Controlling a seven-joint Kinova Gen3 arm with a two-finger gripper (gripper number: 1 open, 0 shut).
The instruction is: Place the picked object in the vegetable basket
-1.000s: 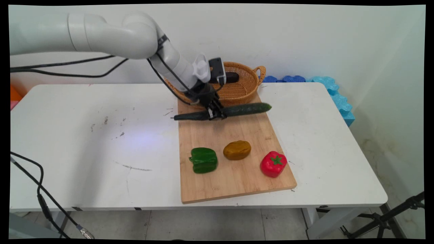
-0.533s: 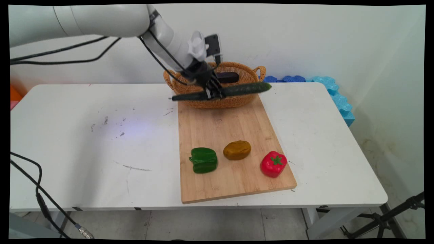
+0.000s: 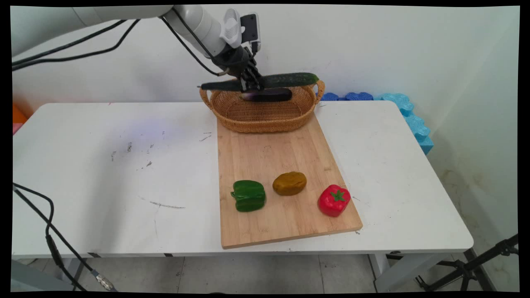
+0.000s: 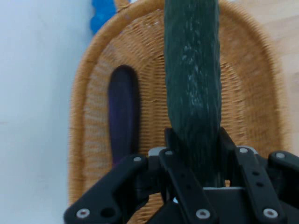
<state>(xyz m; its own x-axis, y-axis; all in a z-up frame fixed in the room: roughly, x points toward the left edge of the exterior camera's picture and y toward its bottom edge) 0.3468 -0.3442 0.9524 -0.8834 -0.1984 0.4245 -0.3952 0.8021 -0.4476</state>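
Hand view: end effector [image 4: 194,161] clamps cucumber [image 4: 192,79] above wicker basket [image 4: 88,116].

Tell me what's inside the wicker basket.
One dark purple eggplant lies inside the basket, near its far wall. The cucumber, held by the gripper, hangs above it, hiding part of the basket floor.

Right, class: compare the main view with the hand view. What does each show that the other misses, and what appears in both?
Only the main view shows the cutting board with the green pepper, potato and tomato.

Only the hand view shows a close-up of the fingers closed against the cucumber's sides.

Both show the gripper holding the cucumber above the basket, where an eggplant lies.
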